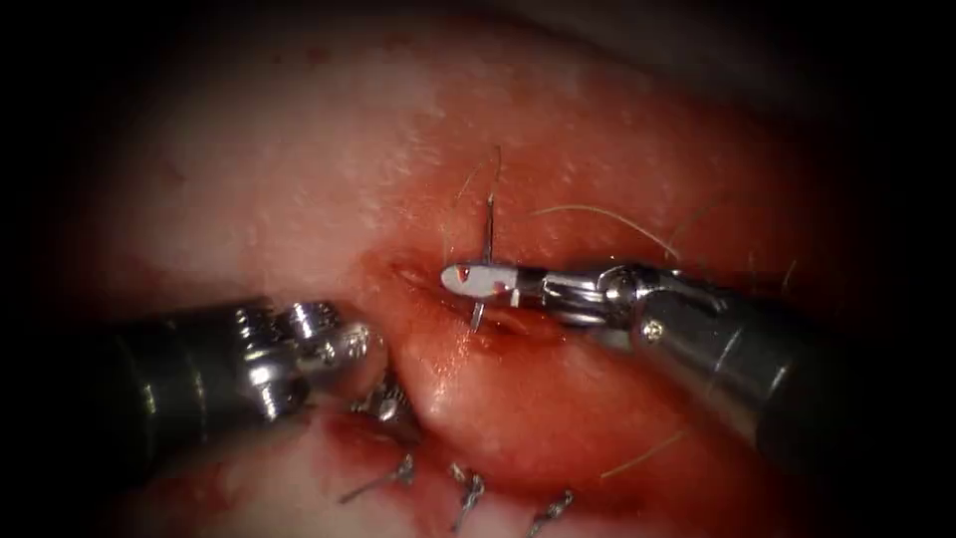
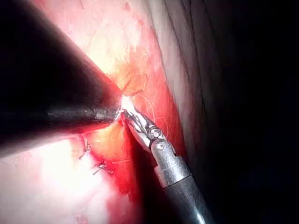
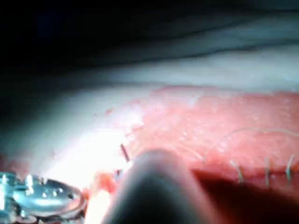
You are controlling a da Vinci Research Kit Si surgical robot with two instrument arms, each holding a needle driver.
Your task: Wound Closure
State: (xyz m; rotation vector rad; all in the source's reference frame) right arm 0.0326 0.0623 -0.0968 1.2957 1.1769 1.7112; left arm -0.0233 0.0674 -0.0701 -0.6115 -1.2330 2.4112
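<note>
My right end effector (image 1: 460,278) is clamped on the needle (image 1: 486,261) mid-curve, square over the cut (image 1: 498,324) in the tissue (image 1: 299,179), while my left end effector (image 1: 383,399) presses the lip; its opening I cannot tell.

I can't see the tip of my left claw (image 1: 383,399): it sits low against the tissue (image 1: 299,199) beside the cut (image 1: 438,289), so its jaws stay unreadable. My right claw (image 1: 468,280) covers the middle of the needle (image 1: 487,234), and the needle's lower end is too small to judge whether it enters the tissue. In the right wrist view my own tool is a blur. The thread (image 1: 607,214) fades out toward the right.
</note>
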